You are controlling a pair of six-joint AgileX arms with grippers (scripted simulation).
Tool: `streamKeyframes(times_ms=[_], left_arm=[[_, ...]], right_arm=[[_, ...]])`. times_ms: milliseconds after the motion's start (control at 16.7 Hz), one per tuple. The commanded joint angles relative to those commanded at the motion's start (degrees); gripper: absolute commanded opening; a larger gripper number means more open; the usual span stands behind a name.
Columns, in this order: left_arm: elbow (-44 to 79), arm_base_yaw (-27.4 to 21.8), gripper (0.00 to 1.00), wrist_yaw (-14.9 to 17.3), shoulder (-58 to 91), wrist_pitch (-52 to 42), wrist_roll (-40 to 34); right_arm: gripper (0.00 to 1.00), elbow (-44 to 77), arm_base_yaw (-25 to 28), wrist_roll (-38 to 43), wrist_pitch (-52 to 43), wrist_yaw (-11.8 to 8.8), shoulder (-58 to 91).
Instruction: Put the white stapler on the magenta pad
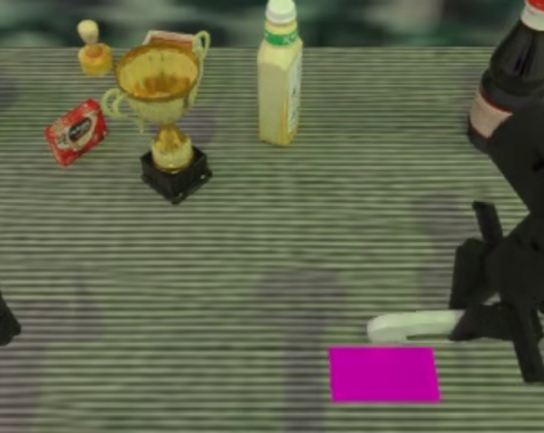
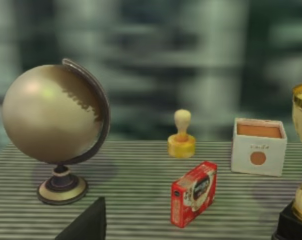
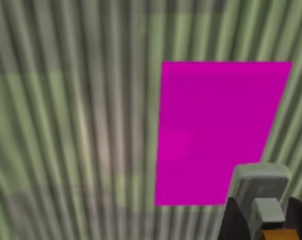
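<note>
Near the desk's front-right corner, the right gripper (image 1: 465, 323) pinches 1 end of the white stapler (image 1: 414, 326), held level beside the magenta pad's (image 1: 384, 373) far edge. It looks light, rigid and smooth, so an end grip may slip. The left arm sits parked at the left edge.

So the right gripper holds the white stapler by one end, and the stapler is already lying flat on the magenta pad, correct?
Not quite. The right gripper does hold the white stapler by one end, but the stapler is not on the magenta pad. In the top view it sits just beyond the pad's far edge.
</note>
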Motion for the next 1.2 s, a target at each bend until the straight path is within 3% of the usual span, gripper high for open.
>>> streamKeyframes(times_ms=[300, 600, 1200], left_arm=[[0.0, 0.0, 1.0, 0.0, 0.0, 0.0, 0.0], [0.0, 0.0, 1.0, 0.0, 0.0, 0.0, 0.0], [0.0, 0.0, 1.0, 0.0, 0.0, 0.0, 0.0]], right_arm=[[0.0, -4.93, 4.39, 4.76, 11.83, 0.38, 5.18], [0.0, -5.49, 4.96, 5.33, 13.04, 0.43, 5.74], [0.75, -5.49, 4.96, 5.33, 13.04, 0.43, 5.74]])
